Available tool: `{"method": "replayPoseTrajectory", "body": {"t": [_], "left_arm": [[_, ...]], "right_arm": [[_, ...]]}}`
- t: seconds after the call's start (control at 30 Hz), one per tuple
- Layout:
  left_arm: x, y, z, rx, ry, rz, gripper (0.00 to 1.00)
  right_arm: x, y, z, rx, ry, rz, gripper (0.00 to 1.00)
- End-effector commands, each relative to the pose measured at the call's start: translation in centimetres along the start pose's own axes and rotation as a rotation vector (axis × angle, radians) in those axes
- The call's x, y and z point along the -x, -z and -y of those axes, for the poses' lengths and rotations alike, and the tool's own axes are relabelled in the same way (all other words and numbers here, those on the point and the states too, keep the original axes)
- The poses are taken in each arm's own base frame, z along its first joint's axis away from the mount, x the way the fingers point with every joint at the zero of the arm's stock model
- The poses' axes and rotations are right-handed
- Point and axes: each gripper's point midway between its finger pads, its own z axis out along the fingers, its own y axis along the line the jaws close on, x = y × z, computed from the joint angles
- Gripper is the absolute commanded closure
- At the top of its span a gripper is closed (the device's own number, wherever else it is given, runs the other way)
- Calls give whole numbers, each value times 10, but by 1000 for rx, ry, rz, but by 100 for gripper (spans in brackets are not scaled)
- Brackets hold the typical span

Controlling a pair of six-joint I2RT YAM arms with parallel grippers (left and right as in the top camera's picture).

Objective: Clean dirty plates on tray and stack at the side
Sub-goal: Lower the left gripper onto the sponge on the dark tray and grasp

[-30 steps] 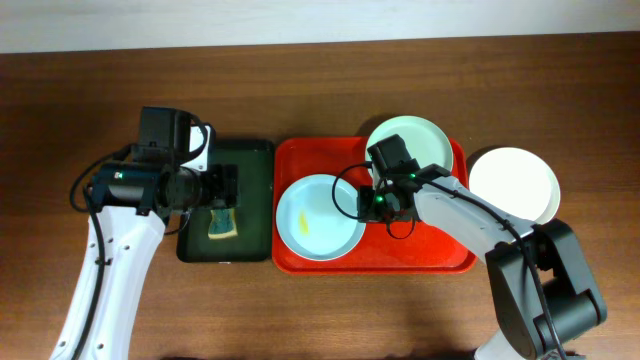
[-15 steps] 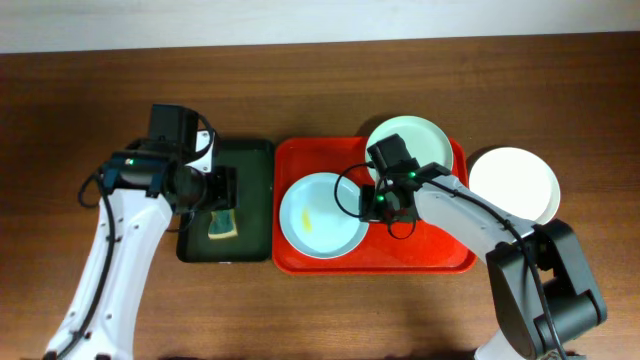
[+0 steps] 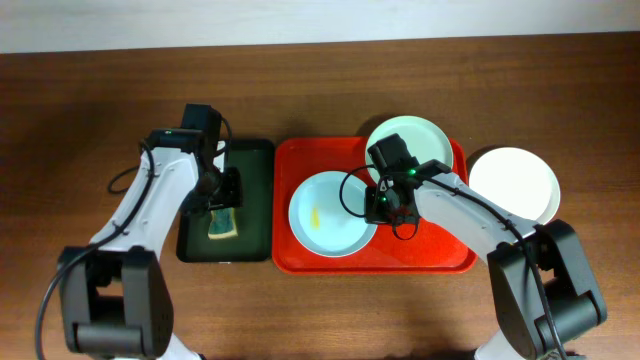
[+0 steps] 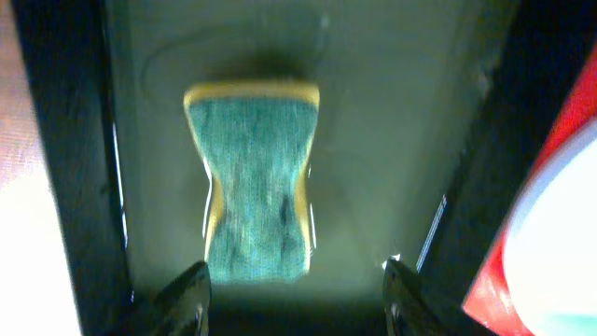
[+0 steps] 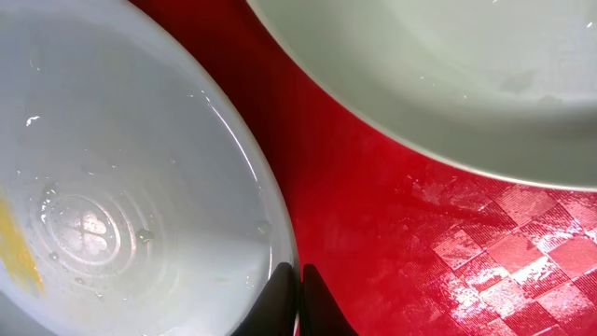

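Pale blue plate [image 3: 330, 215], yellow-smeared: pinched at its right rim by right end effector [image 5: 297, 297], fingers closed on it. Lying in left half of red tray [image 3: 430, 252]. Just beyond, mint plate [image 3: 418, 138] at tray's far right corner, overlapping its far rim. Off the tray to the right, on counter [image 3: 320, 80]: white plate [image 3: 515, 180]. Left end effector [image 4: 294, 299] open, fingers spread wide over sponge [image 4: 256, 187]. Sponge flat in dark green tray [image 3: 252, 170], just beside red tray's left edge.

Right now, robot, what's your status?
Left end effector open over sponge. Right end effector shut on rim of smeared plate, on red tray. Second plate close by.
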Motion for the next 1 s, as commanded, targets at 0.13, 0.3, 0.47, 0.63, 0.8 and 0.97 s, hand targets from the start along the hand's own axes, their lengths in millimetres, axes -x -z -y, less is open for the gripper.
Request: {"method": "replayPoseTrajectory", "body": {"t": [0.13, 0.3, 0.47, 0.63, 0.8, 0.97], "left_arm": [[-1, -24, -3, 20, -61, -51, 60], [-1, -25, -8, 46, -59, -51, 56], [-3, -30, -13, 65, -57, -69, 55], [-4, -42, -15, 71, -52, -97, 55], [-3, -43, -19, 70, -38, -97, 60], [-9, -50, -21, 73, -37, -111, 59]], "right_arm": [[7, 6, 6, -32, -17, 33, 95], [7, 6, 7, -33, -14, 31, 95], [7, 6, 6, -33, -13, 31, 95], [6, 6, 6, -33, -13, 31, 95], [6, 6, 6, -33, -13, 30, 95], [6, 6, 6, -33, -13, 31, 95]]}}
